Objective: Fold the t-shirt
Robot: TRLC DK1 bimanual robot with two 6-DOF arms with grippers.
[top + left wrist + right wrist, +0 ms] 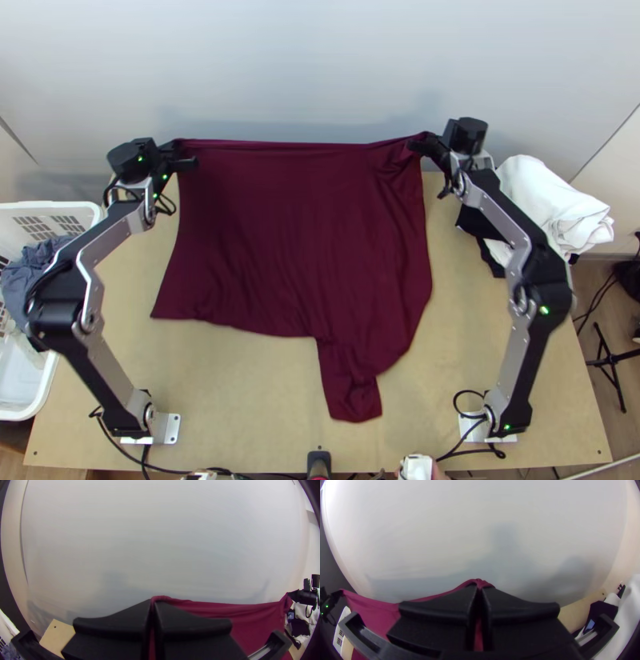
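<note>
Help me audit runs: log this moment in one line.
left claw: shut on t-shirt | right claw: shut on t-shirt | t-shirt: far edge stretched between claws

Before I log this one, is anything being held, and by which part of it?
The dark red t-shirt, by its far edge: the left hand grips one end, the right hand the other.

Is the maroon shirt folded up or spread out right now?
Spread out, not folded: the maroon shirt hangs wide between the two pincers, its top edge stretched, though the lower end looks rumpled.

Both arms (pixel 104 368) outstretched, jaws closed
</note>
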